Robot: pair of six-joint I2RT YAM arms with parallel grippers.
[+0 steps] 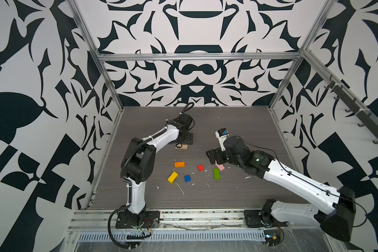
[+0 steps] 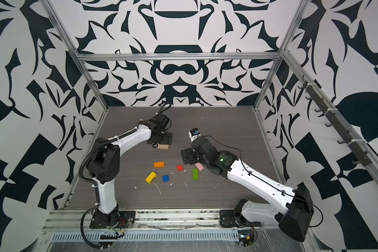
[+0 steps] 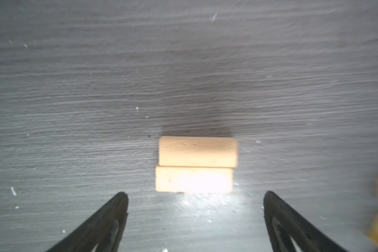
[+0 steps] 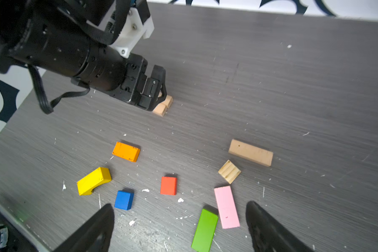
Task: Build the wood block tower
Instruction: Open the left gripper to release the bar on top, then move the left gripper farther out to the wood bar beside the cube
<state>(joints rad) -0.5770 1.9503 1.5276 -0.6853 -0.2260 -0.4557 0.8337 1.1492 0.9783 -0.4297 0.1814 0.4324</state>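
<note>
Tan planks (image 3: 196,152), paired, form our only finished layer beneath our spread left gripper (image 3: 195,195); painted blocks (image 4: 168,185) lie unstacked before our spread, empty right gripper (image 4: 180,205)

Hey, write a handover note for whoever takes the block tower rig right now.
Left gripper: open, over two tan planks lying side by side, touching.
Right gripper: open, empty, above the pink block and green block.
Loose on the table: orange block, yellow block, blue block, red block, third tan plank, tan cube.
Done: base pair only. Left: every layer above.
</note>
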